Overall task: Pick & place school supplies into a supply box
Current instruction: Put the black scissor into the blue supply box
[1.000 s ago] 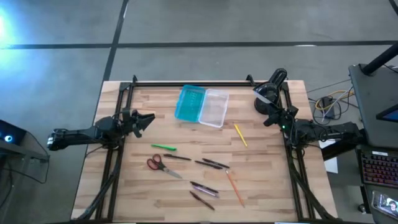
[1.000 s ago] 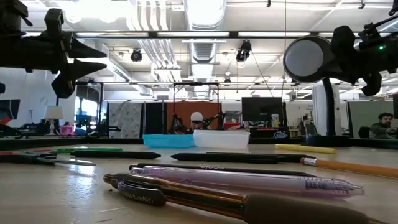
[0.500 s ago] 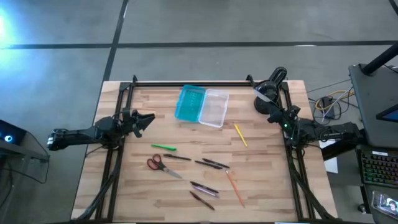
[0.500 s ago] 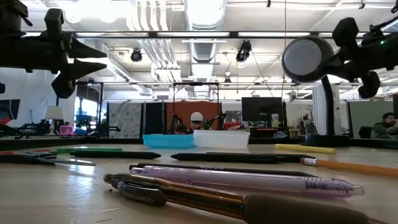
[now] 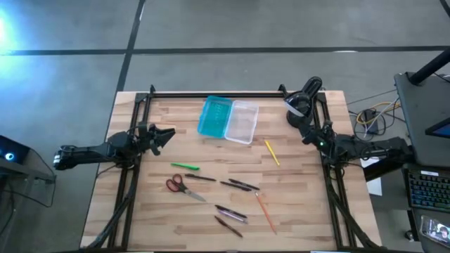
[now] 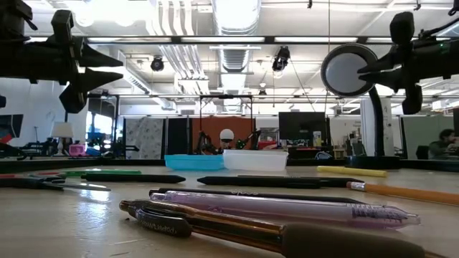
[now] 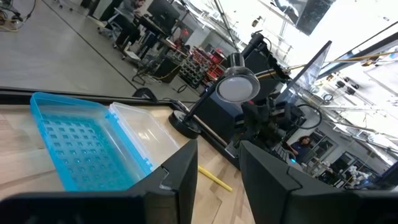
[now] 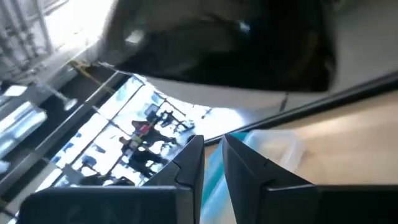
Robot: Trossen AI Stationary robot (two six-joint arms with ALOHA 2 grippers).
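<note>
The supply box (image 5: 227, 119) lies open near the table's far edge, with its turquoise half (image 7: 81, 146) beside its clear half (image 7: 146, 134). On the wood lie the green marker (image 5: 185, 166), red-handled scissors (image 5: 177, 185), a yellow pencil (image 5: 271, 152), an orange pencil (image 5: 265, 211) and several dark pens (image 5: 241, 185). My left gripper (image 5: 167, 134) hovers open at the table's left edge. My right gripper (image 5: 306, 129) hovers at the right edge with a narrow gap between its fingers. It is close under the black round device (image 5: 299, 105). My right gripper is right next to the black round device (image 8: 217, 43), which fills the space above its fingers in the right wrist view. I cannot tell whether it touches it. My left gripper touches nothing.
The black round device stands on a stalk at the far right corner, its white disc (image 6: 347, 69) facing the table. A dark frame (image 5: 211, 93) runs along the table's edges. Bare wood lies between the box and the row of supplies. A person (image 6: 452, 140) sits in the room behind.
My right gripper has rolled about its own axis and edged toward the table's left and the black round device. The device's head has shifted a little toward the table's left.
</note>
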